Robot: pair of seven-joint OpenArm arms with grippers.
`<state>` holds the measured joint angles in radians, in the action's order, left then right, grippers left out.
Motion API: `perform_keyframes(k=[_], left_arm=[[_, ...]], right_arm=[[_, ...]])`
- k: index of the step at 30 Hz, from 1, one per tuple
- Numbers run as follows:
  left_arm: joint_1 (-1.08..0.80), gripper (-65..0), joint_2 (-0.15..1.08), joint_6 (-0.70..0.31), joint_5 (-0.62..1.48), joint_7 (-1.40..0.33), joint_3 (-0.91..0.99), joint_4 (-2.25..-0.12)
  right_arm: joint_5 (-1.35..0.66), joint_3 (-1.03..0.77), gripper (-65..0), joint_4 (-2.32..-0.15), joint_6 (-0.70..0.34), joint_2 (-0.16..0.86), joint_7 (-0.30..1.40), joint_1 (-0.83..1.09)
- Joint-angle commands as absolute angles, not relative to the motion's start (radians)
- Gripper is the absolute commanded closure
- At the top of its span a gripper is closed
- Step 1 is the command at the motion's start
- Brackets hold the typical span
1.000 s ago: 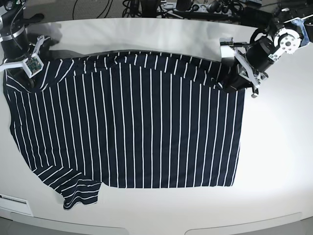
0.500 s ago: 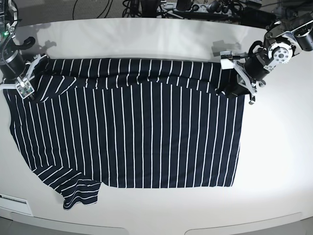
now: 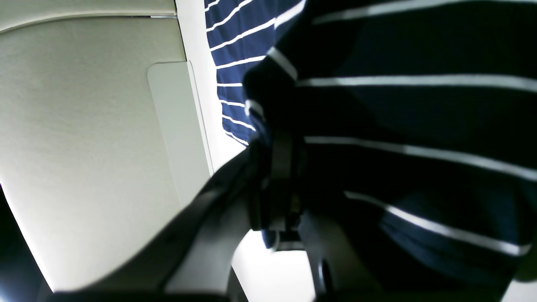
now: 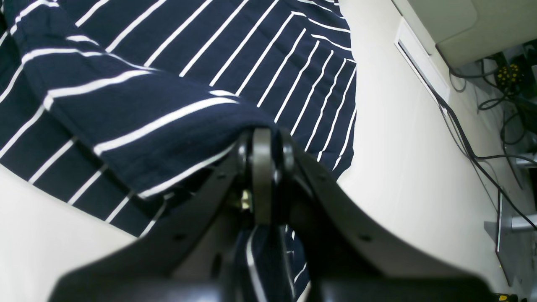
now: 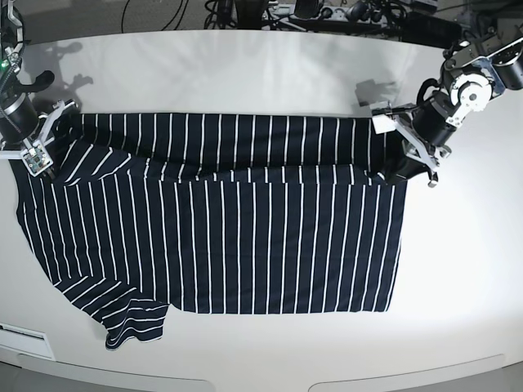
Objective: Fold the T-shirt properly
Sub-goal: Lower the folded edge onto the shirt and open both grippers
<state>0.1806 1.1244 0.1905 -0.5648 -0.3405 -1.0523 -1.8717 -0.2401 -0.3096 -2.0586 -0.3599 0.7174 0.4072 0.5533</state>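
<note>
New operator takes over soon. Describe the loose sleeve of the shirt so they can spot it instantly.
Start at the white table and the large dark navy cloth T-shirt with thin white stripes spread across it. Follow its near edge to the corner below the right claw. The short sleeve juts out there, its stripes slanted, unlike the body's straight ones.

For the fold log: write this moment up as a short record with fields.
shirt: T-shirt spread on the table, far edge lifted and doubled toward the near side
left gripper: shut on the shirt's far corner
right gripper: shut on the other far corner
near sleeve: flat, not folded
fold: not finished
</note>
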Motion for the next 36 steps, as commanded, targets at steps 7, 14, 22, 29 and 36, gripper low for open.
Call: perform_keyframes(k=[7, 14, 22, 29, 36], left_arm=[[0.195, 0.0, 1.144, 0.214, -0.575, -0.34, -1.039, -1.883], [0.202, -5.4, 1.105, 0.29, -0.522, -0.342, -0.988, -1.882], [0.174, -31.2, 1.058, 0.522, -0.327, -0.341, -0.953, -1.883], [0.129, 0.0, 1.059, 0.68, -0.332, -0.342, -0.952, -1.883], [0.14, 0.0, 1.023, 0.616, -0.231, -0.337, -0.952, -1.882]], right_arm=[[-0.24, -0.319, 0.0, -2.072, -0.348, 0.737, 0.376, 0.548], [-0.24, -0.308, -14.8, -2.032, -0.261, 0.731, 0.364, 0.468], [-0.352, -0.307, -31.5, -2.025, -0.313, 0.731, 0.343, 0.435], [-0.366, -0.307, 0.0, -2.025, -0.199, 0.726, 0.336, 0.435], [-0.453, -0.307, 0.0, -2.024, -0.281, 0.682, 0.416, 0.431]])
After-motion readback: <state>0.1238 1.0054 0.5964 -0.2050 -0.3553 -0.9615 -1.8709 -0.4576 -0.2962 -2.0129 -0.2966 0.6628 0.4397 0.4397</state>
